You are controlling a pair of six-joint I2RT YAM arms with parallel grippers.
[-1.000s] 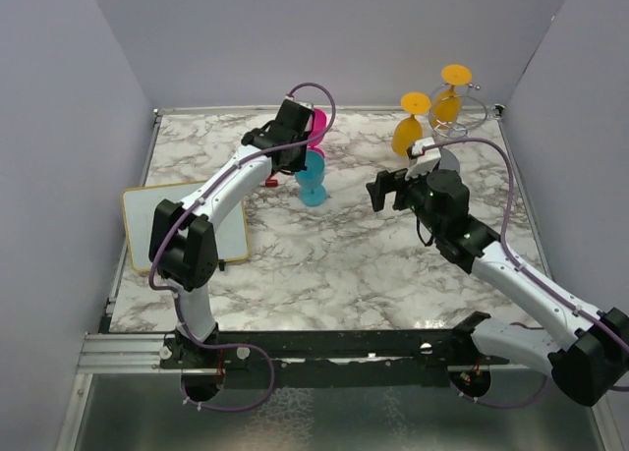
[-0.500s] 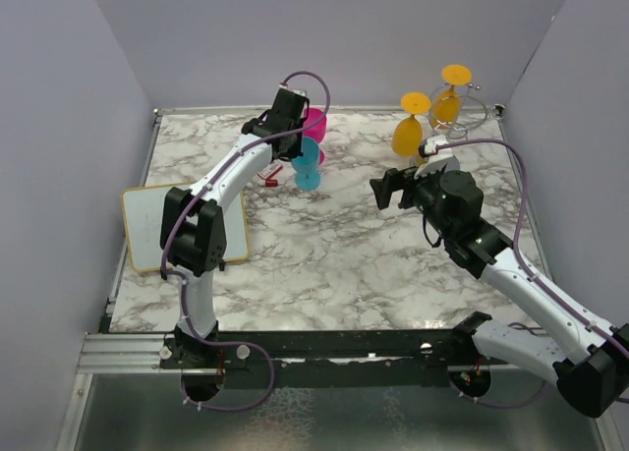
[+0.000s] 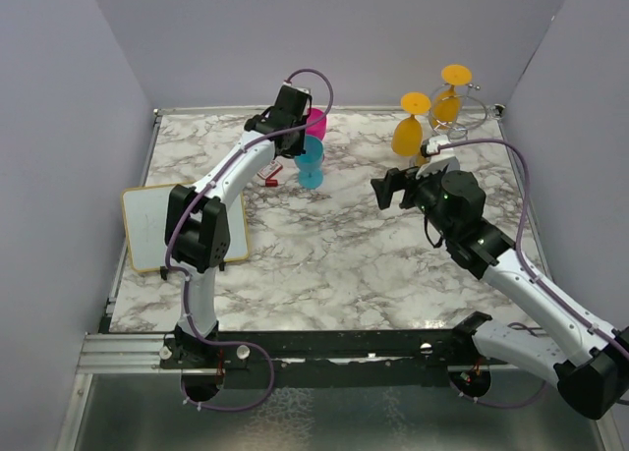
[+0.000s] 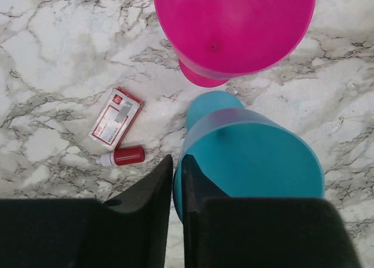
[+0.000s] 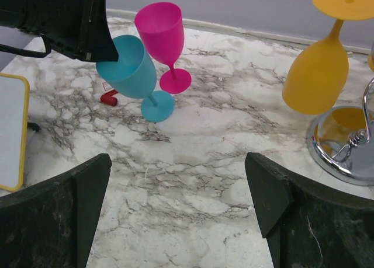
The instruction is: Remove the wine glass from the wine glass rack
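Wine glass rack (image 5: 334,157), a silver wire stand on a shiny round base, stood at the far right corner of the marble worktop (image 3: 344,264). A yellow wine glass (image 5: 315,75) hung from it upside down, foot up and bowl down, on the side facing the middle of the worktop. A second yellow wine glass (image 3: 448,102) hung inverted behind it, nearer the back wall.

At the far centre, well apart from the rack, the left hand (image 4: 176,166) was clenched on the rim of a teal wine glass (image 4: 251,157). One finger lay outside the bowl and the other inside, with only a thin slit between them. The right wrist view showed this glass tilted, its bowl leaning toward the left hand and its foot down at the worktop. Whether the foot sat flat could not be told. A pink wine glass (image 4: 234,28) stood upright just behind the teal one, their bowls very close together.

Left of the teal glass's foot, a small red-capped bottle (image 4: 124,156) and a red and white packet (image 4: 115,118) lay on the marble just beside each other. A white board with a yellow edge (image 3: 147,220) lay flat near the left side of the worktop.

The right hand (image 5: 176,169) hovered released over the middle right of the worktop. Its fingers were spread wide with nothing between them, and it pointed toward the teal and pink glasses, with the rack near its right side.
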